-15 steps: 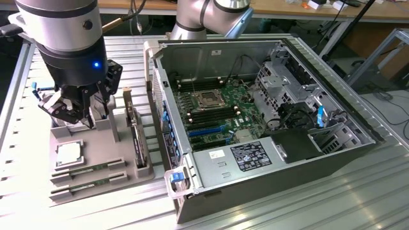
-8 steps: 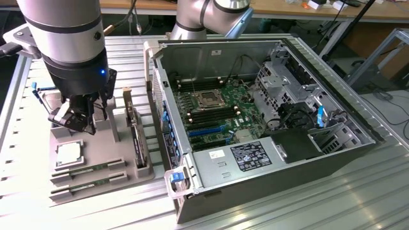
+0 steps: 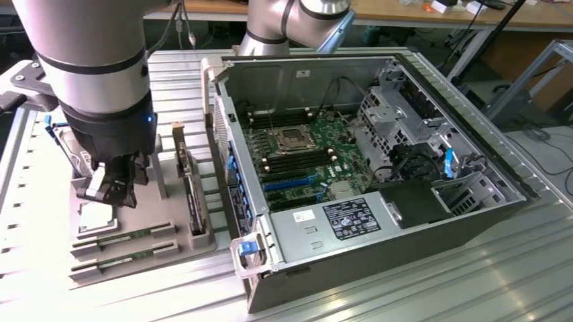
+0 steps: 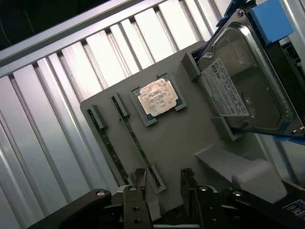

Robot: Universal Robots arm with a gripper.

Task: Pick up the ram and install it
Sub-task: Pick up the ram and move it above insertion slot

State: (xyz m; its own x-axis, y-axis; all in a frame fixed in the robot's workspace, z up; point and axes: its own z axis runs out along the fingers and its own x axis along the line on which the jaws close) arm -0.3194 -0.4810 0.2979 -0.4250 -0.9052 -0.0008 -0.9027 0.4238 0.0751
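Two ram sticks, thin green boards, lie edge-up in slots of a grey holder tray (image 3: pixel 170 231): one ram stick (image 3: pixel 125 236) (image 4: pixel 138 143) and, beside it, a second ram stick (image 3: pixel 125 253) (image 4: pixel 106 145). My gripper (image 3: pixel 115 196) (image 4: pixel 163 183) hangs above the tray, close over the end of the nearer stick. It is open, its fingers (image 4: pixel 140 183) apart with only bare tray between them. It holds nothing. The open computer case (image 3: pixel 376 168) stands on the exterior view's right, with dark memory slots (image 3: pixel 296 161) on its motherboard.
On the same tray sit a square silver processor (image 4: pixel 155 98), a hard drive (image 4: pixel 243 90) in a blue frame, and an upright expansion card (image 3: pixel 190 188). The tray rests on a ribbed aluminium table (image 3: pixel 430 288). The case's wall (image 3: pixel 235 174) rises between tray and motherboard.
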